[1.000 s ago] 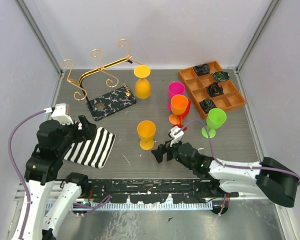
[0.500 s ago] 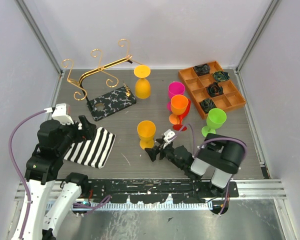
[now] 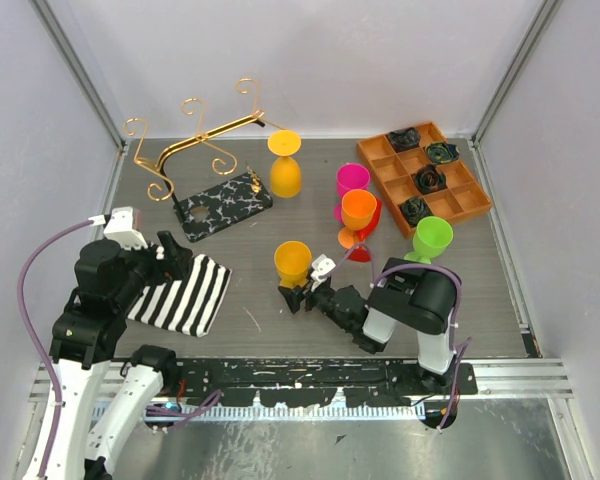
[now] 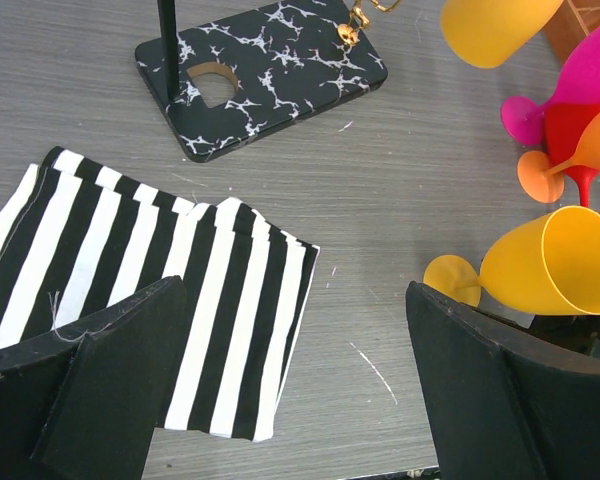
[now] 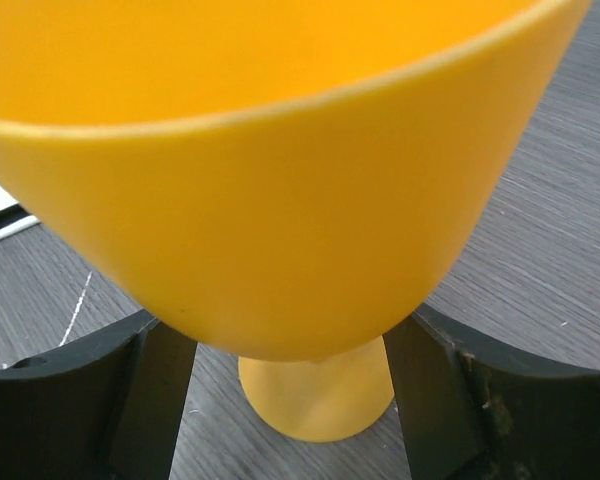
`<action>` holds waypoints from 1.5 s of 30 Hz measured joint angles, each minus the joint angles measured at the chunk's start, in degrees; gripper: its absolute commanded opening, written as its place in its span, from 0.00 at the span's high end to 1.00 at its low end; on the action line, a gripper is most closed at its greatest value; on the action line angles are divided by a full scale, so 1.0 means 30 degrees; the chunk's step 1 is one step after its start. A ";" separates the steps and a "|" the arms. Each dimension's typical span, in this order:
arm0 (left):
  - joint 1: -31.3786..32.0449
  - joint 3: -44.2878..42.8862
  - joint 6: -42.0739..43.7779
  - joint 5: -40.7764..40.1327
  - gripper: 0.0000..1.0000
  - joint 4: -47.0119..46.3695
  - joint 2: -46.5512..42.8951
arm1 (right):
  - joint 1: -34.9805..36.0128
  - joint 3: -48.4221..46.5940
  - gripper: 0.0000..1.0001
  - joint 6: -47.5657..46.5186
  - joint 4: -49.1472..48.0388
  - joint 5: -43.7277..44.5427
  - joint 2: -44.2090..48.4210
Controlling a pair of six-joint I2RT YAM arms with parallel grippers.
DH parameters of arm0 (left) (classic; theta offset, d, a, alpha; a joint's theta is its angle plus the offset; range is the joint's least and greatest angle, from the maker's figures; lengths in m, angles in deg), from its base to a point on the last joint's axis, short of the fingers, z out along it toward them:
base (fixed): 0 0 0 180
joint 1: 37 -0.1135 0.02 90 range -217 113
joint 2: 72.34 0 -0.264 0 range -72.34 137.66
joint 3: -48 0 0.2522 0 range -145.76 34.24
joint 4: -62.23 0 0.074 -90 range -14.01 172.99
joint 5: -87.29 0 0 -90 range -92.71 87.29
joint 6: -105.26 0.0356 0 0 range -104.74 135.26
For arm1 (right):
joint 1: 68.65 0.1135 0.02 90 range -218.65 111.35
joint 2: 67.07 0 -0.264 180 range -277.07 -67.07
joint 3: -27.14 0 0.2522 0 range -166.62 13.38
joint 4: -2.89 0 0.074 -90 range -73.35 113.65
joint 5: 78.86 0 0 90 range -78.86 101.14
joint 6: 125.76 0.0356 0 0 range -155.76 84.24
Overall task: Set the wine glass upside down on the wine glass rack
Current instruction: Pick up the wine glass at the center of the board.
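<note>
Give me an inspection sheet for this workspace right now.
Surface: grey wood-grain tabletop, lightly scratched.
Job's things: gold wire rack on marbled black-and-white base; yellow plastic wine glass upside down at its end; second yellow wine glass upright at centre.
Clutter: striped black-and-white cloth; pink glass, orange glass, red glass, green glass; orange compartment tray with dark items.
Grippers: left gripper open above the cloth; right gripper open, straddling the upright glass's stem.
Cables: purple cable on left arm; another looped over right arm.
Surroundings: pale walls, metal corner posts.
</note>
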 measured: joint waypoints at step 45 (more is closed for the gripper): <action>0.0000 0.0131 0.0029 0.1399 0.01 -0.0357 0.1100 | 0.0000 -0.1523 0.99 -0.2827 -0.0007 0.0335 -0.1800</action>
